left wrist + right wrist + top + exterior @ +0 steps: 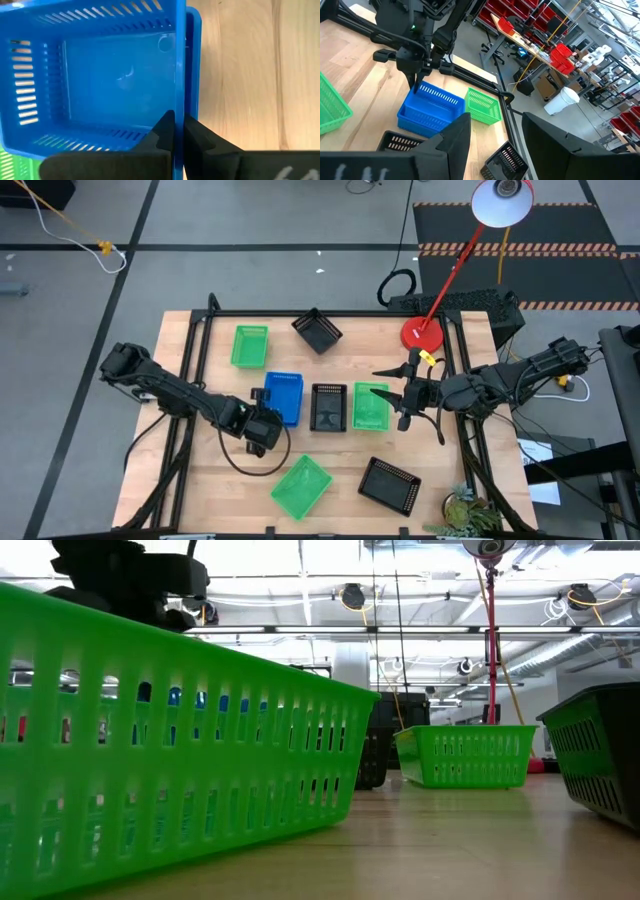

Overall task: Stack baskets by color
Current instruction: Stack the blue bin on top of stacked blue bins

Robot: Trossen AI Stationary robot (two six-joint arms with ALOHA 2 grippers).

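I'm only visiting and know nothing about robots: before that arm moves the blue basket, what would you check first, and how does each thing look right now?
1. Left gripper shut on the blue basket wall: ok, fingers pinch the rim.
2. Blue stack nested squarely: cannot tell; a second blue rim shows offset beside the first.
3. Right gripper out of the way: ok, open, hovering by the green basket.
4. Black basket beside the blue one not touching: ok, a gap shows.
5. All nine baskets in view: not ok, fewer can be counted.
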